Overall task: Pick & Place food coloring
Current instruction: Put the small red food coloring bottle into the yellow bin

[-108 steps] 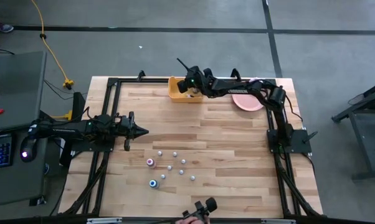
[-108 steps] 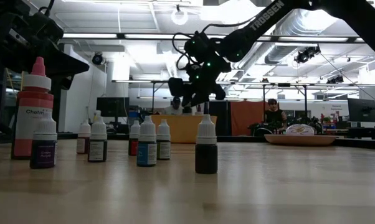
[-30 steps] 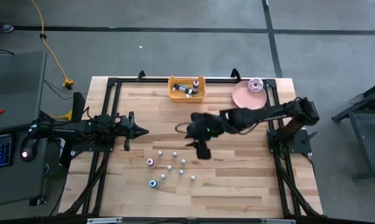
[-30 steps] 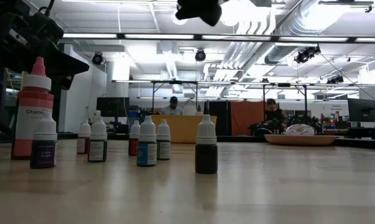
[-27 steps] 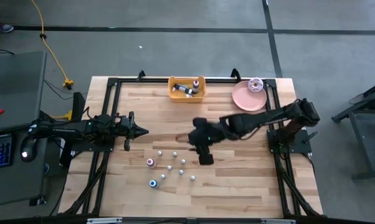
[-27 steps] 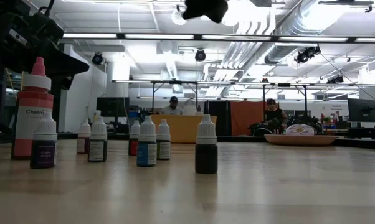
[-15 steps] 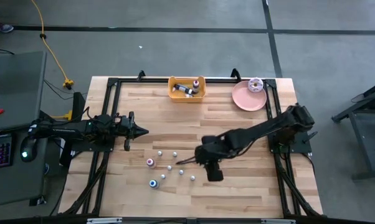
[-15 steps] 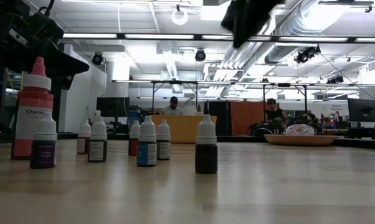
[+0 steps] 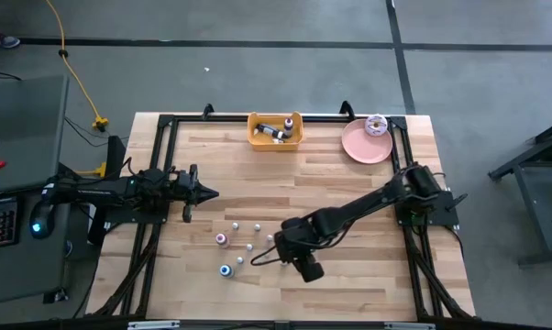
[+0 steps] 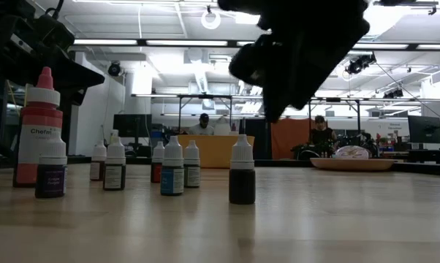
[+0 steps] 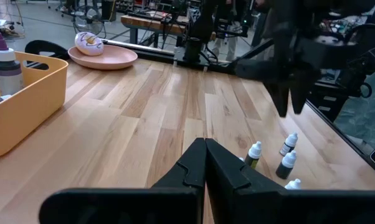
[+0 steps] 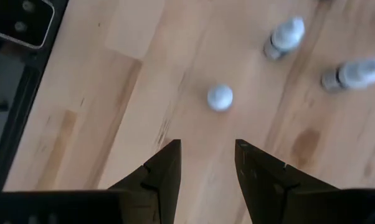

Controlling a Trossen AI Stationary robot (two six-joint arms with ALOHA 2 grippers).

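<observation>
The right gripper (image 12: 206, 152), jaws parted and empty, hovers over a tiny white-capped food-coloring bottle (image 12: 220, 98) (light, tippy, probably slick); grip its body.

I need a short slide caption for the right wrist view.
Open right gripper hovers above a white-capped food coloring bottle.

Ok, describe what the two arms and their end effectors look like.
Both arms are dark, slim and jointed. The left end effector ends in two black, wedge-shaped fingers that taper to a point. The right end effector has two black, flat, angular fingers. Thin dark cables run along the right arm.
</observation>
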